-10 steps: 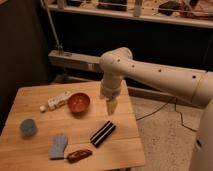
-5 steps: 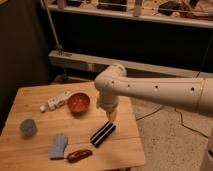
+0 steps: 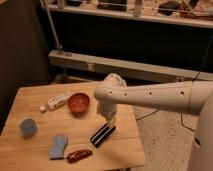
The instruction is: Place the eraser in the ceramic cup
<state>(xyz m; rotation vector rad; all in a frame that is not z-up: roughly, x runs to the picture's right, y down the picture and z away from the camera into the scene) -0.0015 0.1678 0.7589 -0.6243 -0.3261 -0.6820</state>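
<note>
- The table (image 3: 33, 98) is a wooden worktop; its right edge runs just past the eraser, and its front edge runs along the bottom of the view.
- The eraser (image 3: 102, 135) lies flat near the right front corner, slanted, with its far end pointing toward the right edge.
- The gripper (image 3: 111, 123) points down at the eraser's far end, above it or touching it; which one cannot be told.
- Its jaws stand wide and nothing is lifted between them.
- The arm (image 3: 155, 95) reaches in from the right, across the right edge and above the worktop.
- The cup (image 3: 28, 127) stands upright close to the left edge, well apart from the eraser.
- The bowl (image 3: 78, 102) sits near the middle of the far half, just left of the gripper's wrist.
- A white bar (image 3: 57, 100) lies beside the bowl on its left.
- A cloth (image 3: 59, 146) lies near the front edge, between cup and eraser.
- A red-brown oblong (image 3: 79, 155) lies right at the front edge, just beside the cloth and near the eraser's near end.
- Bare wood runs through the middle, between the bowl and the cloth, from the eraser toward the cup.
</note>
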